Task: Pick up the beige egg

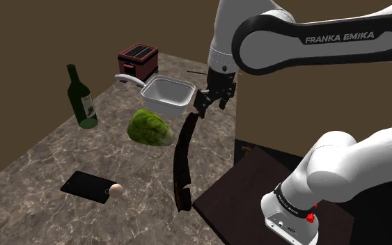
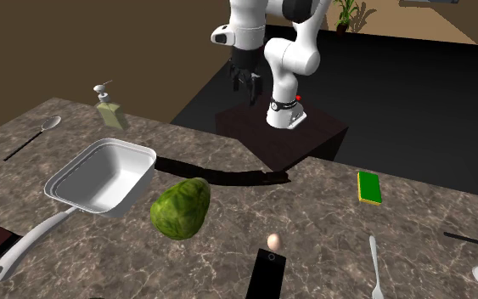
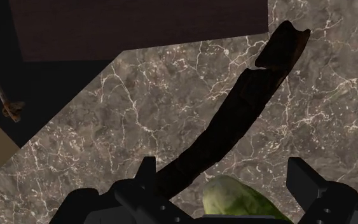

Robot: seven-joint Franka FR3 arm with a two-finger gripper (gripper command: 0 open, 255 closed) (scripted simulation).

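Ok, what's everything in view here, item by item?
flat black slab: 1, black, on marbled counter
beige egg: 1, beige, beside slab
white square long-handled pan: 1, white, mid-counter
leafy green head: 1, green, beside pan
long curved strip: 1, dark brown, beside head
tall bottle: 1, green, upright
toaster: 1, dark red, beyond pan
soap dispenser: 1, pale green, counter's edge
slim utensils: 3, silver and black, far apart
sponge: 1, green, counter's edge
black gripper: 1, open, above counter

I read one marking: FRANKA EMIKA, white capitals on the dark band of the arm [image 1: 340, 36], above the fingers [image 1: 202, 104] toward the shoulder view's right. The bottle [image 1: 81, 101] on the fingers' other side carries a pale label I cannot read.
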